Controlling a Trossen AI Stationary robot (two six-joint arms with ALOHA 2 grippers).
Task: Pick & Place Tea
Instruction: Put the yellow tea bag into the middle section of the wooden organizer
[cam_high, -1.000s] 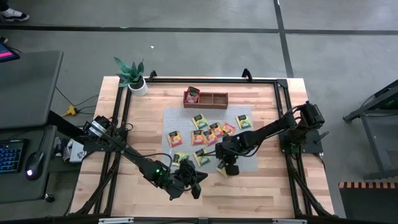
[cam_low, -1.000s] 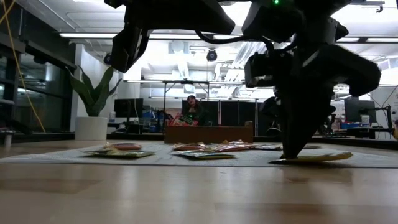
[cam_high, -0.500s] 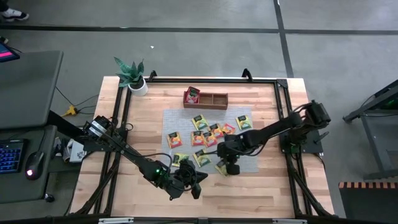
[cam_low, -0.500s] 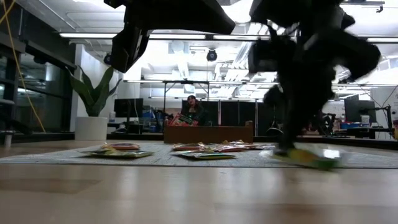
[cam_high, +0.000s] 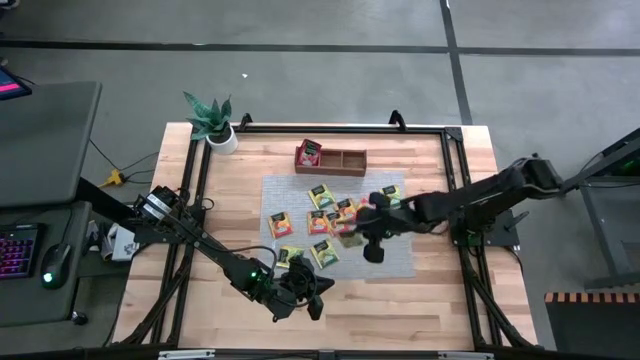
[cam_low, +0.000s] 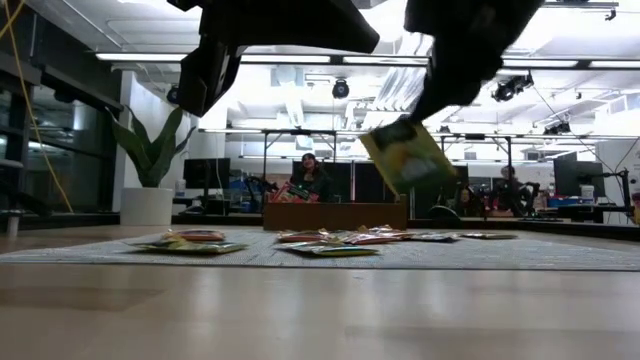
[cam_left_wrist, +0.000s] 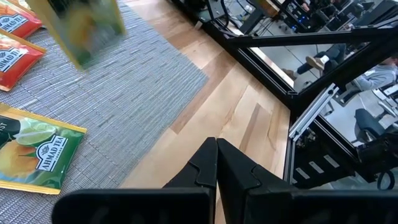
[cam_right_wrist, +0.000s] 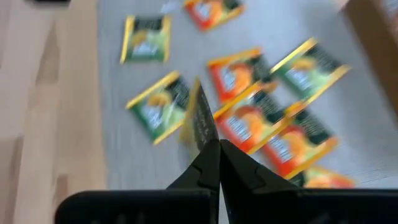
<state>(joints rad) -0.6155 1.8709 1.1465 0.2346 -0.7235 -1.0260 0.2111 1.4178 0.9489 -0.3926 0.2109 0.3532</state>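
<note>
My right gripper (cam_high: 372, 243) clamped on a yellow-green sachet (cam_low: 408, 157) above the grey mat (cam_high: 400, 262), left gripper (cam_high: 306, 291) pinched empty over wood tabletop (cam_high: 400, 310), office behind, "AHMAD TEA" on a green sachet (cam_left_wrist: 34, 151)

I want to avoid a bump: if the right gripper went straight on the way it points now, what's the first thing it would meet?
Probably the spread sachets on the grey mat below. The right gripper, shut on a yellow-green sachet, points down at them in its wrist view; depth is unclear.

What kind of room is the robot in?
Probably a robotics lab or workshop: ceiling strip lights over rows of desks with monitors, people sitting back there, and a keyboard beside the wooden table.
</note>
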